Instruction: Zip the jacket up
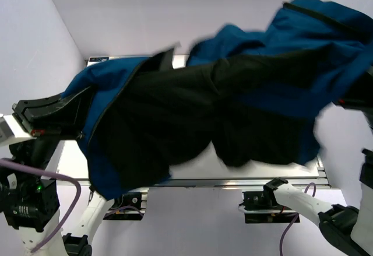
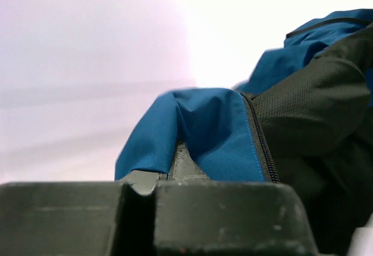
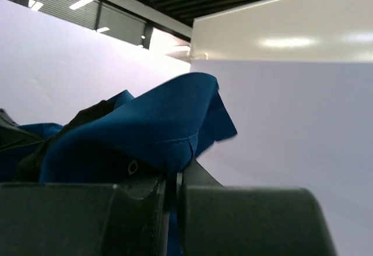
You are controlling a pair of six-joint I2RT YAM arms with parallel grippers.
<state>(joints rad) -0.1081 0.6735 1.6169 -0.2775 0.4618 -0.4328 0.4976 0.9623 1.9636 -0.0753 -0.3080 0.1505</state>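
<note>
Left side: I'm holding the left tool [image 2: 163, 175] clamped together on a fold of blue shell, right beside the zipper teeth [image 2: 260, 142]. Fabric is bunching over the fingers.

Middle: the jacket [image 1: 256, 46] is hanging stretched between both arms, lifted above the white counter [image 1: 192, 171], with its lower edge sagging toward it. The black mesh lining [image 1: 175, 116] is facing the top camera, so I'm reading the front as open and the zip as not started. I'm not seeing the slider anywhere.

Right side: I'm keeping the right tool [image 3: 178, 180] pinched shut on another blue edge near a small eyelet, raised high. In the top view that tool is mostly hidden behind cloth.

Handling, my guess: it's light, soft and floppy, the shell is probably slick, and it's drooping wherever I'm not supporting it. Not fragile. I'm thinking the best holds are on the stiffer zipper tape near the hem, both sides, since loose shell would just slide and fold.
</note>
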